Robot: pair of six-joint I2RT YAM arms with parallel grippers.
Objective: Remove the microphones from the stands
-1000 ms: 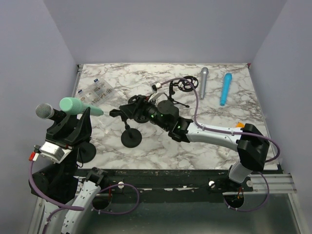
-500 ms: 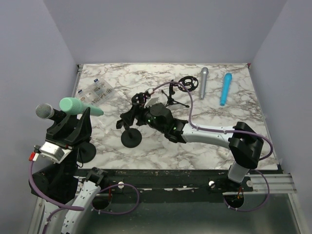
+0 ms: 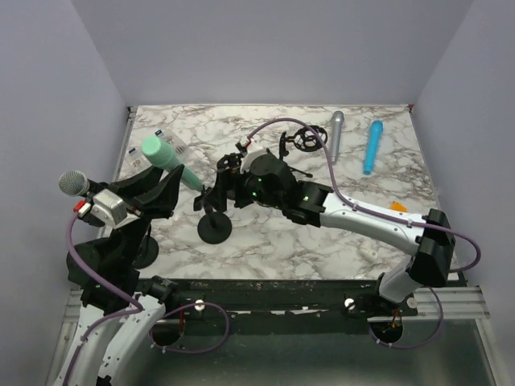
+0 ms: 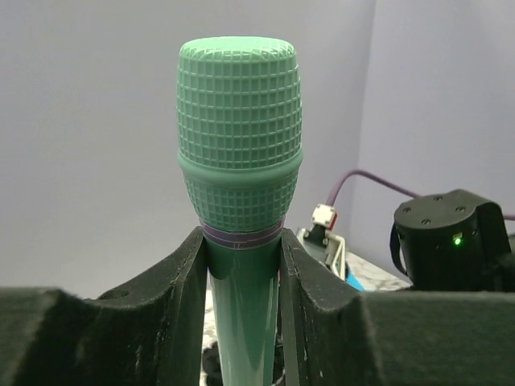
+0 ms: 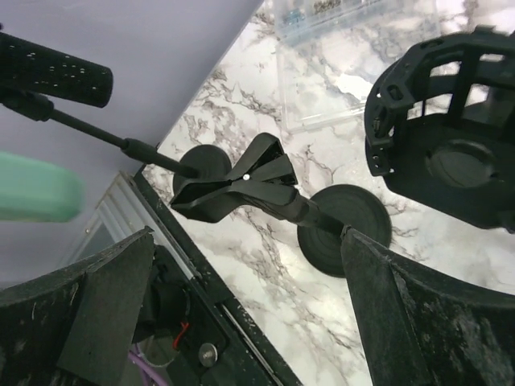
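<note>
My left gripper (image 3: 161, 183) is shut on the green microphone (image 3: 165, 158), which points up and away with its head at the top. In the left wrist view the microphone (image 4: 240, 161) stands between the two black pads, with the gripper (image 4: 241, 265) clamped just below the head. The black stand (image 3: 216, 229) has a round base, and its clip (image 5: 241, 181) is empty. My right gripper (image 3: 217, 191) is open beside the top of the stand. In the right wrist view it (image 5: 257, 314) straddles the stand's post without touching it.
A second stand (image 3: 142, 252) at the left carries a black microphone with a grey head (image 3: 72, 183). A clear plastic box (image 3: 137, 153) lies at the back left. A silver microphone (image 3: 335, 133), a blue microphone (image 3: 372, 146) and a small black mount (image 3: 306, 138) lie at the back right.
My left gripper has swung the green microphone to the right and further back, turning its wrist. My right arm has straightened a little, its gripper staying by the stand's top.
</note>
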